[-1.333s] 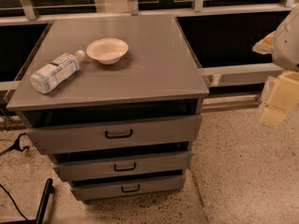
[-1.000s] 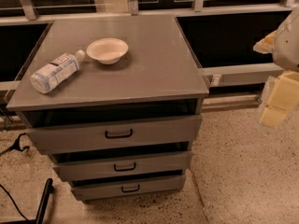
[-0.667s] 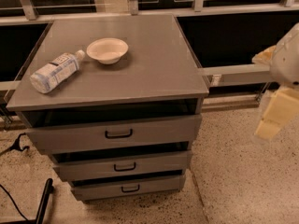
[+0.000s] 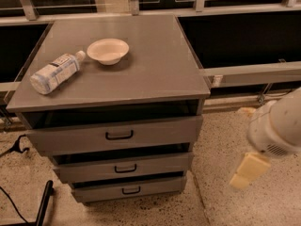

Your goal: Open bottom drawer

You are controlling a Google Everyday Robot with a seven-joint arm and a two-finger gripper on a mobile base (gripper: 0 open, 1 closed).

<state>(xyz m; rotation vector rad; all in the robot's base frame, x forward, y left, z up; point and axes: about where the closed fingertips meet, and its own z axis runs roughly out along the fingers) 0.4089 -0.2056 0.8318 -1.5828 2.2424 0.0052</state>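
A grey cabinet with three drawers stands in the middle of the view. The bottom drawer [image 4: 129, 189] is the lowest and slimmest front, with a small black bar handle [image 4: 131, 190]; it sits pushed in. Above it are the mid-sized drawer [image 4: 124, 168] and the tallest top drawer [image 4: 117, 135]. My gripper [image 4: 248, 171], with cream-coloured fingers below a white arm, hangs at the right, well away from the cabinet and above the floor, level with the middle drawer. It holds nothing that I can see.
On the cabinet top [image 4: 155, 74] lie a plastic bottle [image 4: 55, 73] on its side and a white bowl [image 4: 108, 50]. A window rail [image 4: 254, 72] runs behind. Speckled floor [image 4: 221, 206] lies to the right; a black cable and bar [image 4: 42, 204] lie at lower left.
My gripper has moved down and to the left, closer to the cabinet's right side. The drawers, bottle and bowl have not moved.
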